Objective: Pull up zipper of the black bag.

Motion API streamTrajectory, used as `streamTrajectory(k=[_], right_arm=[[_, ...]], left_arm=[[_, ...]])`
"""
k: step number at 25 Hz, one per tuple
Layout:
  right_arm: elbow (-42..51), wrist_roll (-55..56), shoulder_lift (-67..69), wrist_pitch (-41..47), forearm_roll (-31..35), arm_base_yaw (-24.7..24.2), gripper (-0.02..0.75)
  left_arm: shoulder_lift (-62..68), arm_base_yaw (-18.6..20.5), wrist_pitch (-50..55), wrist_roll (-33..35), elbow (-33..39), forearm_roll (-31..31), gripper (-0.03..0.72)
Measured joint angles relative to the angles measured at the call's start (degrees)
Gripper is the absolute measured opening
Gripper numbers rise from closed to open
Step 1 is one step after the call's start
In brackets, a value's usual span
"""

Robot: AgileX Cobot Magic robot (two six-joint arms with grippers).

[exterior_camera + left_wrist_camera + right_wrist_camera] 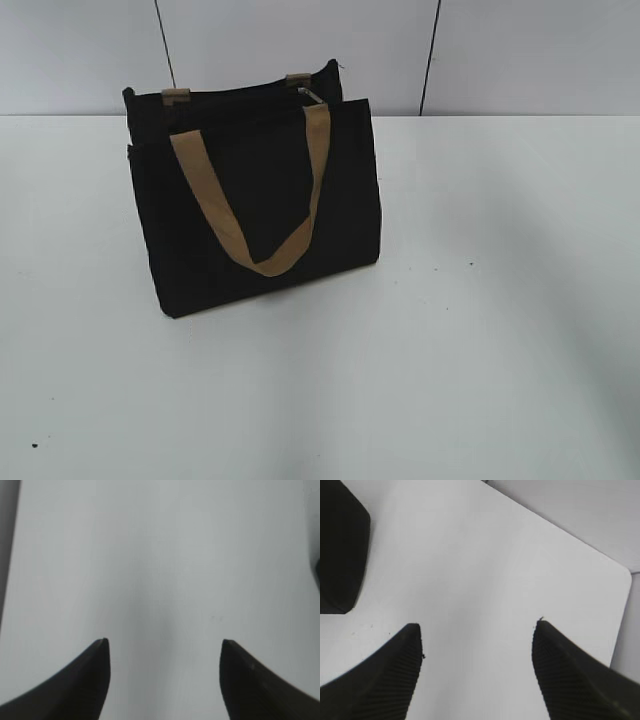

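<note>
Two grippers, left (163, 652) and right (477, 632), jaws spread, empty; only exterior view shows whole black bag (255, 200), zipper (312, 95).

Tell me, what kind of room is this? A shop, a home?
Probably a lab or test bench rather than a home. A lone black bag stands on a bare white table before plain grey wall panels, and two open robot grippers, the left gripper and the right gripper, hover above the tabletop.
</note>
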Motion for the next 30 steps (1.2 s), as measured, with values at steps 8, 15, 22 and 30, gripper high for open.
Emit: streamTrajectory(k=[8, 15, 22, 30], right_arm=[[8.6, 6.4, -11.9, 1.2, -0.8, -1.1, 0.526], [32.1, 10.0, -30.7, -8.6, 2.5, -1.1, 0.526], [50.0, 10.1, -45.2, -10.9, 5.8, -1.1, 0.526], [65.4, 9.6, -60.1, -11.3, 9.7, -1.1, 0.526]], left_arm=[[-17.1, -0.2, -0.7, -4.9, 4.9, 4.8, 0.457], [-38.5, -4.5, -0.9, -4.6, 18.3, -0.8, 0.456], [-52.2, -5.4, 10.4, -4.4, 24.5, -0.9, 0.455], [-63.8, -5.4, 20.9, -4.4, 29.5, -0.3, 0.455]])
